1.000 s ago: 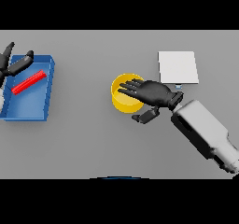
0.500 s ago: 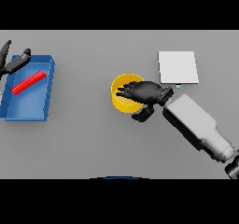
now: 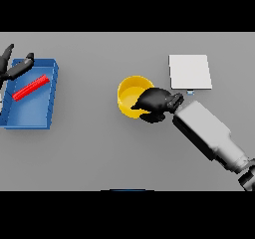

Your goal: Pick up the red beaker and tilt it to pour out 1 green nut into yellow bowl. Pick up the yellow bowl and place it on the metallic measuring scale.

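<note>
Two robot hands are showing. One, the right robot hand (image 3: 154, 102), is curling its fingers over the near right rim of the yellow bowl (image 3: 130, 94), which is sitting mid-counter (image 3: 99, 153). Bare counter is separating bowl and metallic measuring scale (image 3: 189, 71). At the far left edge, the left robot hand (image 3: 14, 67) is spreading loosely over the blue tray (image 3: 30, 113) holding the red beaker (image 3: 31, 87).
</note>
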